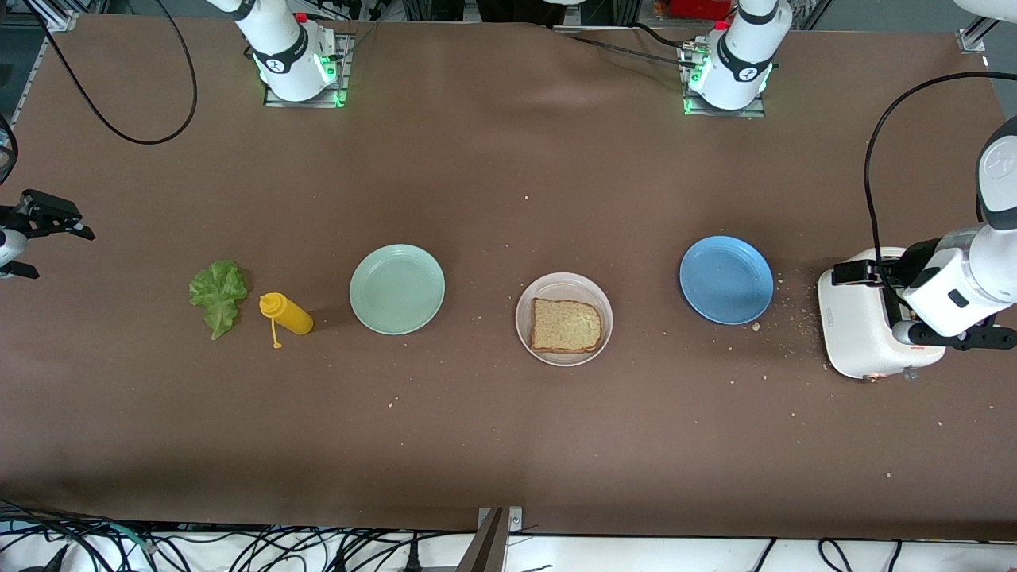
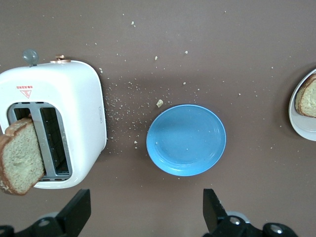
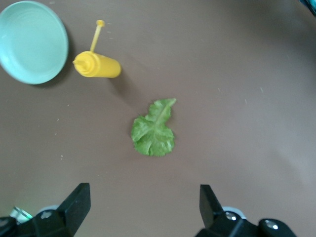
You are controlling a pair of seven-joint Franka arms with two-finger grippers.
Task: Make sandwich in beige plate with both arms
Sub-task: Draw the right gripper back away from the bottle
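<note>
The beige plate (image 1: pixel 601 343) sits mid-table with one bread slice (image 1: pixel 566 326) lying flat in it. A second bread slice (image 2: pixel 19 158) sticks up out of a slot of the white toaster (image 2: pixel 74 98) at the left arm's end. My left gripper (image 2: pixel 147 207) hangs open and empty above the toaster and the table beside it. The lettuce leaf (image 1: pixel 217 295) lies on the table toward the right arm's end. In the air past the lettuce, at the table's very end, my right gripper (image 3: pixel 144 202) is open and holds nothing.
A yellow squeeze bottle (image 1: pixel 286 314) lies beside the lettuce. A mint-green plate (image 1: pixel 397 288) stands between the bottle and the beige plate. A blue plate (image 1: pixel 726 279) lies between the beige plate and the toaster (image 1: pixel 862 334). Crumbs dot the brown table around the toaster.
</note>
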